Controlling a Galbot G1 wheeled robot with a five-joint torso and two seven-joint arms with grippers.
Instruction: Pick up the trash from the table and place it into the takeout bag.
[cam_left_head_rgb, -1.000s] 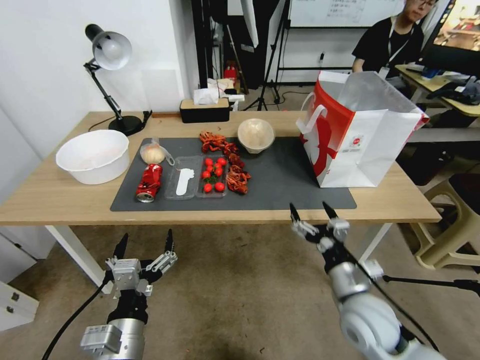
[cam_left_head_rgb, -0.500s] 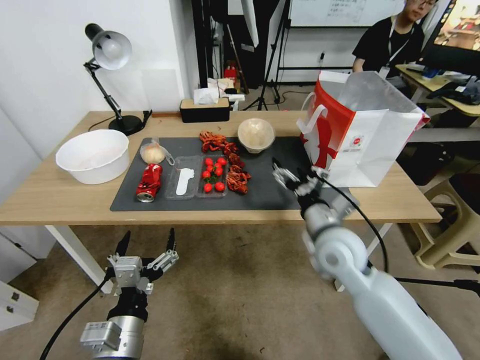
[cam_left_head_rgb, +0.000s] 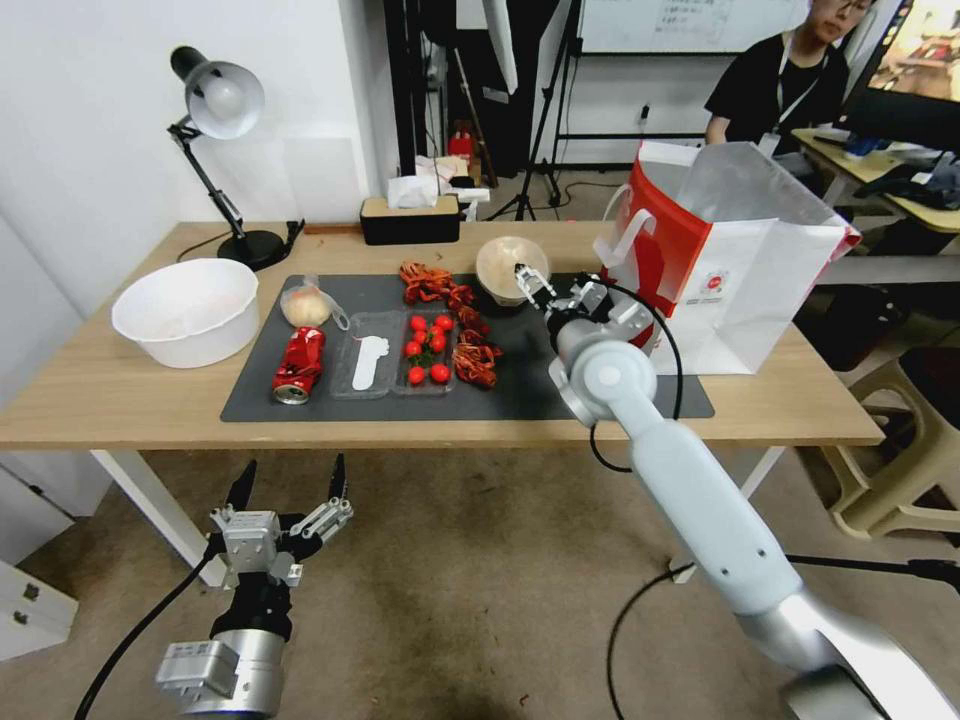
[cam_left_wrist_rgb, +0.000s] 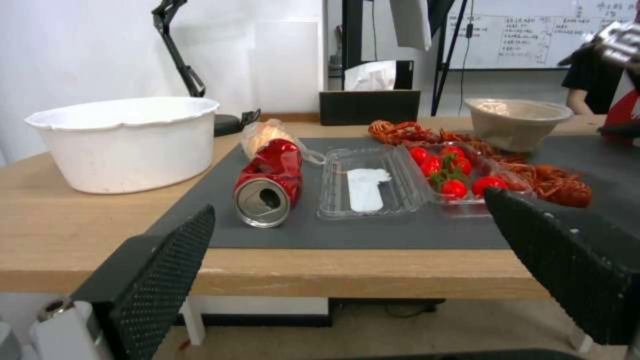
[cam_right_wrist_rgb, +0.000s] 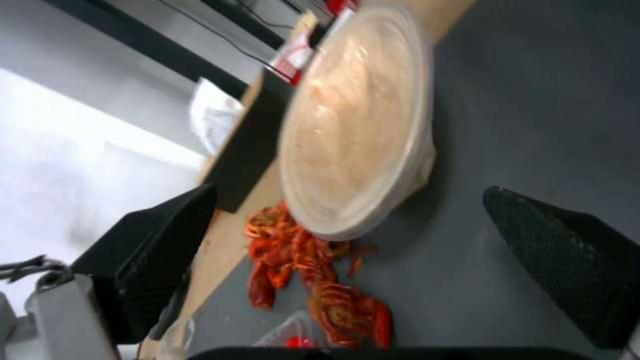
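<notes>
The round lidded bowl (cam_left_head_rgb: 512, 268) is a beige tapered tub under a clear, slightly domed lid, standing upright at the far edge of the dark grey mat (cam_left_head_rgb: 560, 370) on the table (cam_left_head_rgb: 90, 390). The right gripper (cam_left_head_rgb: 545, 287) is extended over the mat, just beside the bowl's right flank, with its jaws spread wide and nothing between them; in the right wrist view the bowl (cam_right_wrist_rgb: 353, 125) lies ahead of the two black textured fingers (cam_right_wrist_rgb: 560, 250), not between them, and contact cannot be confirmed. Red crayfish shells (cam_left_head_rgb: 470, 345) lie strewn just left of the bowl, alongside an open clear clamshell tray (cam_left_head_rgb: 395, 365) holding cherry tomatoes. Further left are a crushed red can (cam_left_head_rgb: 299, 366) lying on its side and a clear bag with a beige lump (cam_left_head_rgb: 306, 306). The takeout bag (cam_left_head_rgb: 730, 270) stands open at the right end of the mat, white with red sides, white loop handles and a small red logo whose text is too small to read; no other writing is legible. A white basin (cam_left_head_rgb: 187, 310) sits on the bare wood to the left. The left gripper (cam_left_head_rgb: 288, 490) is held in front of the table's front edge, above table-top height, well apart from the litter, jaws wide and empty.
</notes>
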